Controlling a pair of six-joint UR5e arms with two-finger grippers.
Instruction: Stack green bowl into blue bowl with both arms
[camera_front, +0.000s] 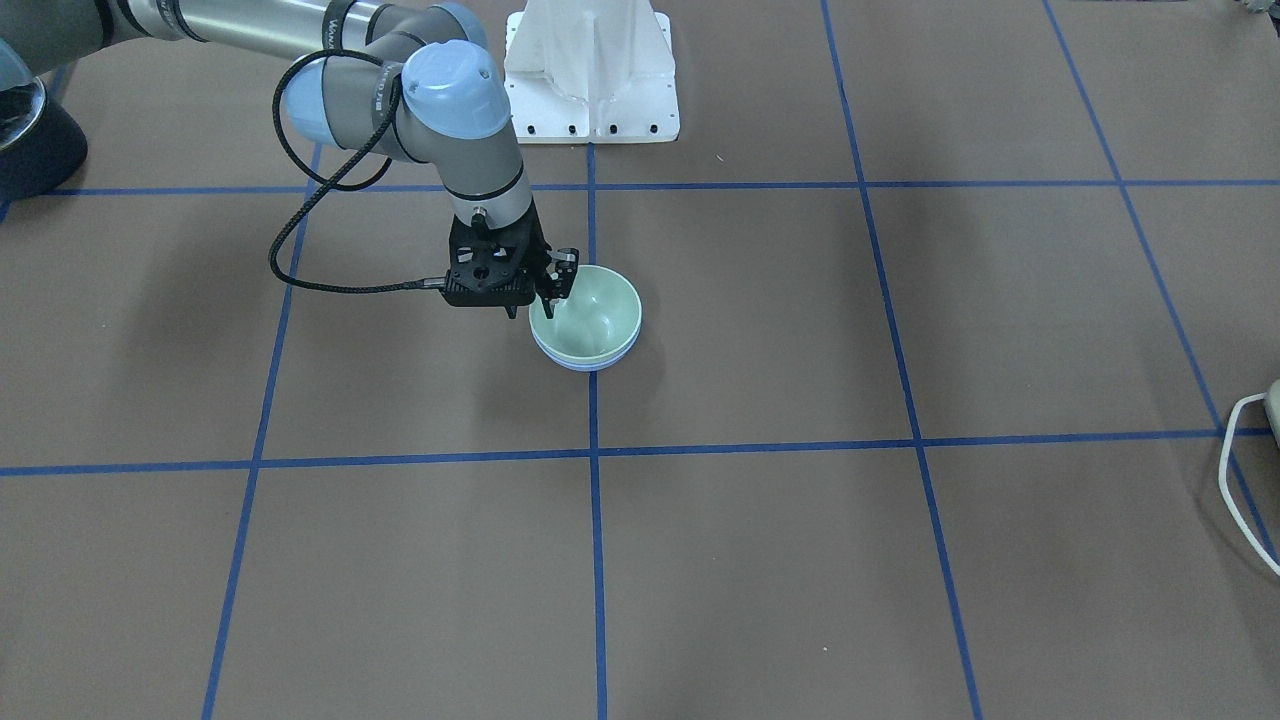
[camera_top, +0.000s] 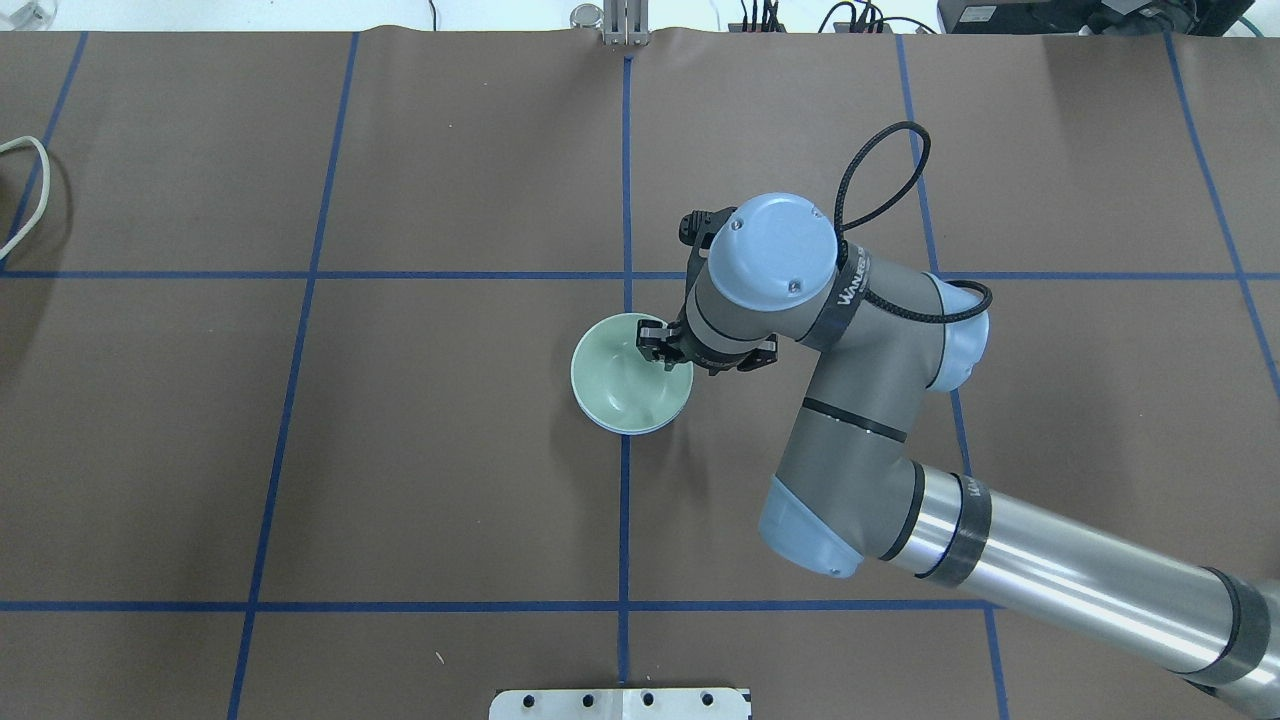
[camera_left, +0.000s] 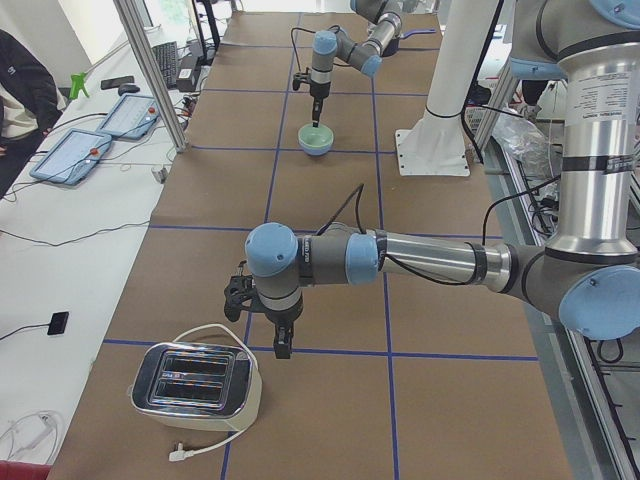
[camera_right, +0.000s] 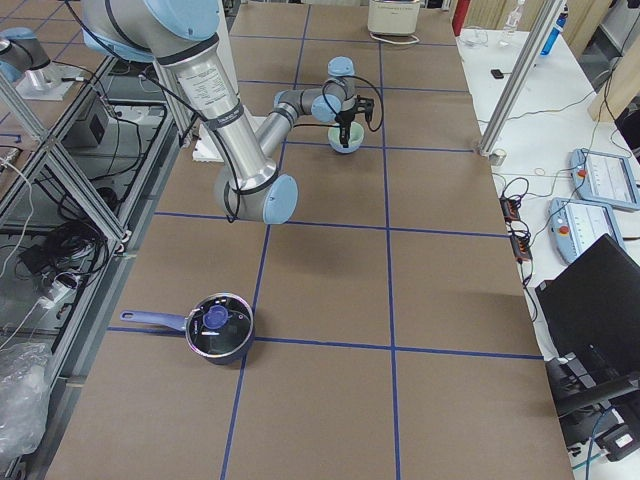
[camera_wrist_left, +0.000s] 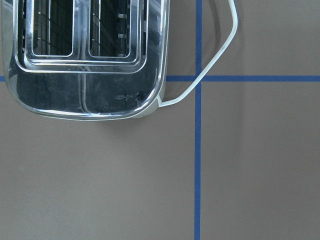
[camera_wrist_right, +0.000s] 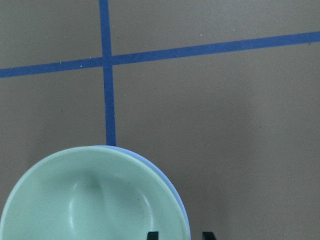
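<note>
The green bowl (camera_front: 590, 315) sits nested inside the blue bowl (camera_front: 585, 366) near the table's middle; only a thin blue edge shows under it. Both also show in the overhead view, the green bowl (camera_top: 625, 378) above the blue bowl (camera_top: 640, 432). My right gripper (camera_front: 555, 290) points down at the bowls' rim, its jaws apart with one fingertip (camera_wrist_right: 152, 235) inside the green bowl (camera_wrist_right: 90, 200) and the other outside the blue bowl (camera_wrist_right: 172, 187). My left gripper (camera_left: 283, 345) hangs far off beside a toaster; I cannot tell whether it is open or shut.
A chrome toaster (camera_wrist_left: 85, 55) with a white cord (camera_wrist_left: 220, 45) lies below the left wrist. A lidded dark pot (camera_right: 218, 328) stands at the right end of the table. The white base pedestal (camera_front: 590, 70) is behind the bowls. A white cable (camera_front: 1235, 470) lies at the edge.
</note>
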